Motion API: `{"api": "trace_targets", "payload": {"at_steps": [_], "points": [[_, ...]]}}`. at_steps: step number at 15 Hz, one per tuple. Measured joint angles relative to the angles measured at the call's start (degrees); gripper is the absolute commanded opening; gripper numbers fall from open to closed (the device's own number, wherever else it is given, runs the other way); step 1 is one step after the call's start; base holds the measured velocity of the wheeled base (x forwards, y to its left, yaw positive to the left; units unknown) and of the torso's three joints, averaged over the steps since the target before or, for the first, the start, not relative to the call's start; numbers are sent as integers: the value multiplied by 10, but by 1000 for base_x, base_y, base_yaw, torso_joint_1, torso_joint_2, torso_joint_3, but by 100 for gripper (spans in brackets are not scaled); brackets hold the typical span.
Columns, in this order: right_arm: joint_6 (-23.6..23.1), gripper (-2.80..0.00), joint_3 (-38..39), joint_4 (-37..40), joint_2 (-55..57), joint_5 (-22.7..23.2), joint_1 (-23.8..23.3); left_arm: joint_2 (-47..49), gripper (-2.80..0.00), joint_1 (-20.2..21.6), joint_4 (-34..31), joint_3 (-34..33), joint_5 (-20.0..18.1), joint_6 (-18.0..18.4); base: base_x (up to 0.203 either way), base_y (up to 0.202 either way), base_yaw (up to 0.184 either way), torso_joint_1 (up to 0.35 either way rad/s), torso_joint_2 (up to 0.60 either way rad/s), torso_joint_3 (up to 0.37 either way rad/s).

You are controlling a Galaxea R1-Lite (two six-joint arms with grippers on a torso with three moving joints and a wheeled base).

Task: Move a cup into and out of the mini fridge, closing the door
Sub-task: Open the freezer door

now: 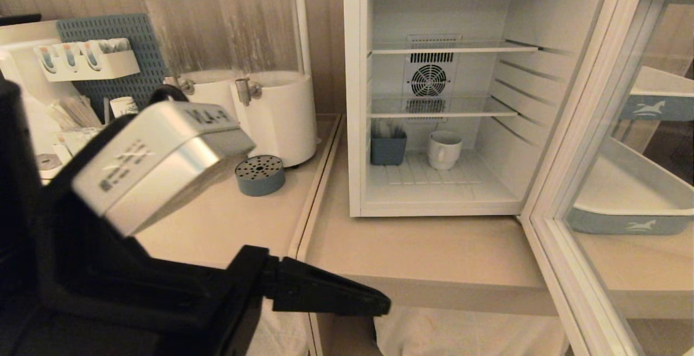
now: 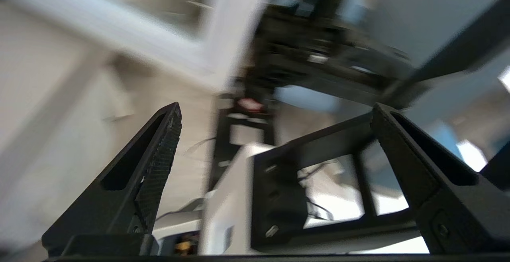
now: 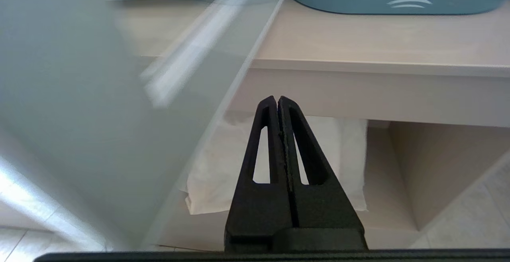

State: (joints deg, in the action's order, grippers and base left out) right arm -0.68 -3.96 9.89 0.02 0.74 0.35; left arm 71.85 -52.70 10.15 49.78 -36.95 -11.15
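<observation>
The door [image 1: 612, 182] runs off frame; the left wrist view is blurred throughout.

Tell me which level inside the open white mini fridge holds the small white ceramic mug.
The fridge floor, below both wire shelves. The small white ceramic mug stands there upright beside a blue-grey container; the upper wire shelf and lower wire shelf are bare.

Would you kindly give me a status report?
Left gripper open, empty. Right gripper shut. Squat white ceramic mug on fridge floor. Glass-windowed door open.
</observation>
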Motion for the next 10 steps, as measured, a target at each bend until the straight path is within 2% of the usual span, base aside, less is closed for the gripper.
{"api": "trace_targets", "payload": {"at_steps": [3,6,10], "points": [[0,-280,0,1,0,0,0,-72,0,28,-29,-24,55,-12,0,0,0,0,0,0],[1,-280,-1,1,0,0,0,-150,0,82,-118,-19,111,-21,0,0,0,0,0,0],[3,-280,-2,1,0,0,-1,-250,0,184,-199,-20,119,-32,0,0,0,0,0,0]]}}
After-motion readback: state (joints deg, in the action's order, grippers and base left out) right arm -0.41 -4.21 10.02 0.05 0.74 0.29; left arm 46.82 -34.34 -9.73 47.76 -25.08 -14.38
